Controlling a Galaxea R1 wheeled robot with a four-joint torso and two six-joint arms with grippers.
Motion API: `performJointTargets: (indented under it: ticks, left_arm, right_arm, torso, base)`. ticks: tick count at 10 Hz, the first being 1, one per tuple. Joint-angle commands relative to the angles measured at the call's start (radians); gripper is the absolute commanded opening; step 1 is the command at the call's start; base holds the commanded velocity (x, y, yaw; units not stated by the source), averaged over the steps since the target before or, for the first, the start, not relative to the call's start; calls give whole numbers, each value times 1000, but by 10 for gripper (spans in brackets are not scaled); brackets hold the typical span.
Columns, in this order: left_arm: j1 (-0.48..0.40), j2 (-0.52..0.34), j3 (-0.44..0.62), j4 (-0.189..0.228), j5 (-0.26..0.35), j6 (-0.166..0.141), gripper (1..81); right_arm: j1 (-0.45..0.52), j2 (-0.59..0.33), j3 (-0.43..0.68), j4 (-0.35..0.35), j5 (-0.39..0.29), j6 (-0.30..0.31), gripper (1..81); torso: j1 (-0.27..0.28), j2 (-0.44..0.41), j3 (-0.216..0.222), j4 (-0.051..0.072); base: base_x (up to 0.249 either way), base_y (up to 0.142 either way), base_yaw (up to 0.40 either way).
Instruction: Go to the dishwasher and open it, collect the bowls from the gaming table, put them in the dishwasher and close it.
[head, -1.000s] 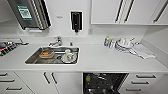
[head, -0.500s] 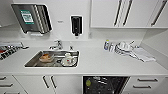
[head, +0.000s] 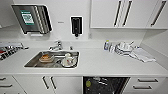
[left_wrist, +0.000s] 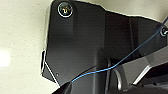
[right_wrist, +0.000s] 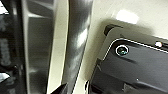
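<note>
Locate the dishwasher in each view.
Head view: dishwasher, the dark open bay under the counter, bottom centre.
Left wrist view: cannot make it out.
Right wrist view: probably its steel door and bar handle.
Shared landmark: pale floor, in both wrist views.

In the left wrist view, the robot's wide dark plate (left_wrist: 75, 47) is showing as matte black, its edges angular and its corners bevelled. A round fitting (left_wrist: 65, 9) with a pale ring and a glinting centre is sitting at one corner of it. A thin blue cable (left_wrist: 130, 53) is running slackly across the plate. Beside it, a grey jointed bar (left_wrist: 142, 67) is catching light. In the right wrist view, another dark plate (right_wrist: 135, 67) is carrying a similar ringed fitting (right_wrist: 122, 50) and a thin pale edge line.
</note>
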Motion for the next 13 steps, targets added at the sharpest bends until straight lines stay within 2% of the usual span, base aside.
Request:
performJointTargets:
  ticks: [1, 3, 4, 5, 7, 8, 9, 11, 13]
  left_arm:
    - [-9, -9, -3, -1, 46, -2, 811]
    - [-10, -4, -3, -1, 57, -2, 811]
    - [-10, -3, -3, 1, 68, 1, 811]
    - [-10, -6, -3, 1, 68, 6, 811]
    - [-12, -12, -5, 4, 68, 12, 811]
    - [-21, -10, -5, 9, 68, 12, 811]
    - [-25, -12, -5, 10, 68, 15, 811]
    - [-28, -16, -5, 9, 68, 33, 811]
    - [-32, -26, -5, 7, 66, 46, 811]
  right_arm:
    - [306, -146, 269, 60, -32, -5, 811]
    - [397, -182, 408, 49, -38, -14, 811]
    - [403, -189, 457, 7, -41, -96, 811]
    - [360, -178, 467, -35, -44, -189, 811]
    - [204, -160, 454, -126, -49, -406, 811]
    - [132, -135, 424, -156, -49, -504, 811]
    - [72, -97, 375, -182, -49, -629, 811]
    - [-25, -25, 278, -200, -49, -842, 811]
    - [-104, 28, 211, -202, -41, -967, 811]
  torso:
    - [0, 0, 0, 0]
    - [0, 0, 0, 0]
    - [0, 0, 0, 0]
    - [0, 0, 0, 0]
    - [1, 0, 0, 0]
    - [1, 0, 0, 0]
    - [1, 0, 0, 0]
    - [1, 0, 0, 0]
    - [1, 0, 0, 0]
  base:
    - [0, 0, 0]
    - [0, 0, 0]
    - [0, 0, 0]
    - [0, 0, 0]
    - [0, 0, 0]
    - [0, 0, 0]
    - [0, 0, 0]
    - [0, 0, 0]
    - [0, 0, 0]
